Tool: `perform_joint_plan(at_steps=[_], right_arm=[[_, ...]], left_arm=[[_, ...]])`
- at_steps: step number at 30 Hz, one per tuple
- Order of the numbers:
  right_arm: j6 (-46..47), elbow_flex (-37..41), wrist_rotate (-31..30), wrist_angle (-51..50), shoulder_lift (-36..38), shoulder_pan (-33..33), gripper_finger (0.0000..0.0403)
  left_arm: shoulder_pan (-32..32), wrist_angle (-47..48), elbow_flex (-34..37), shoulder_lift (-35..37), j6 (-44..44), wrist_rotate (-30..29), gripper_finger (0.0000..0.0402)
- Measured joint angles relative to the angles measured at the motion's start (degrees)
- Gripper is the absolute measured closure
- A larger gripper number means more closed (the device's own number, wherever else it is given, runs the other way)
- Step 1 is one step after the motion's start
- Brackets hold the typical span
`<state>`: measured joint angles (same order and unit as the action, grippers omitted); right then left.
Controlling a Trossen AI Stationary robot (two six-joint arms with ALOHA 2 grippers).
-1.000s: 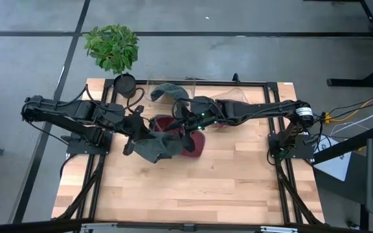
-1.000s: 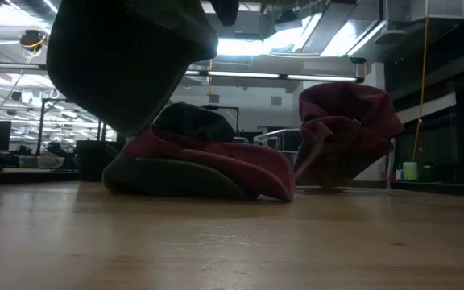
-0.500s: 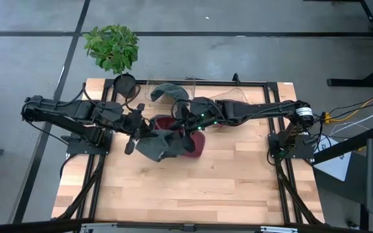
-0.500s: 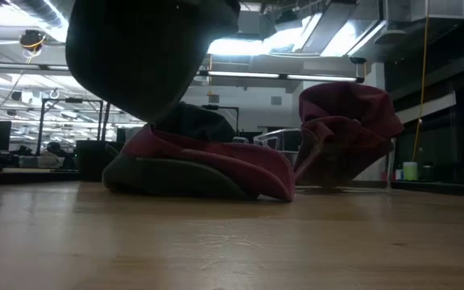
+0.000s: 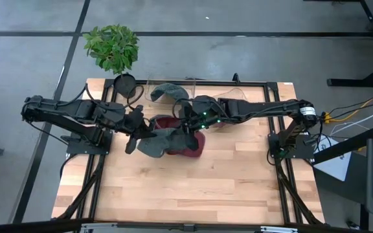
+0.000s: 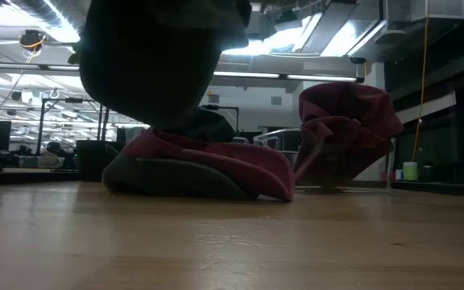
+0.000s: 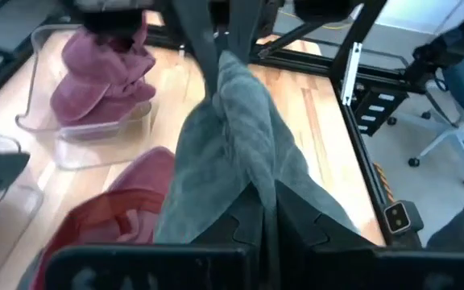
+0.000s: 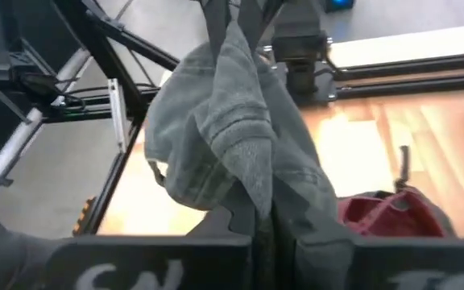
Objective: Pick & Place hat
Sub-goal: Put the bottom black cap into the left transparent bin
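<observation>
Now the grey-green hat (image 5: 155, 141) hangs above the middle of the wooden table (image 5: 238, 181), stretched between both arms over a red hat (image 5: 190, 147) lying there. Reaching in from the left, the left gripper (image 5: 138, 133) is clamped on one edge. Opposite, the right gripper (image 5: 182, 132) pinches the other edge, its arm extended high across the table.

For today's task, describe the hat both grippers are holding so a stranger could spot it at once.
Start at the wooden table and find where the two dark arms meet near its middle. Between the left gripper and right gripper hangs the grey-green hat, lifted above a red hat; it alone is off the table.
</observation>
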<state>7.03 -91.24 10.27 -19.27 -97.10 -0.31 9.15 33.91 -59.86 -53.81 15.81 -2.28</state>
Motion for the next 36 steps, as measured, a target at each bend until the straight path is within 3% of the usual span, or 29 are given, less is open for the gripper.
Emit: perform_joint_plan(at_steps=[8,12,19,27,36], right_arm=[[-1.22,0.04,-4.16,-2.41,1.88,-0.51,0.0397],[-1.29,0.01,-4.89,-4.76,2.16,-0.50,0.0397],[-2.95,0.13,-10.78,-11.54,2.60,-0.56,0.0397],[-6.39,0.13,-12.47,-8.53,2.58,-0.19,0.0397],[-10.95,0.13,-12.38,-5.29,2.53,-0.03,0.0396]], left_arm=[[-0.02,-0.67,-0.11,0.05,3.02,-2.49,0.0396],[0.09,-1.54,-0.09,0.07,3.38,-4.69,0.0379],[-0.03,-1.84,-0.09,0.10,7.76,-3.15,0.0314],[-4.85,-15.73,-0.09,-0.97,10.71,-5.42,0.0222],[-10.07,-17.52,-0.04,-7.34,15.89,3.37,0.0159]])
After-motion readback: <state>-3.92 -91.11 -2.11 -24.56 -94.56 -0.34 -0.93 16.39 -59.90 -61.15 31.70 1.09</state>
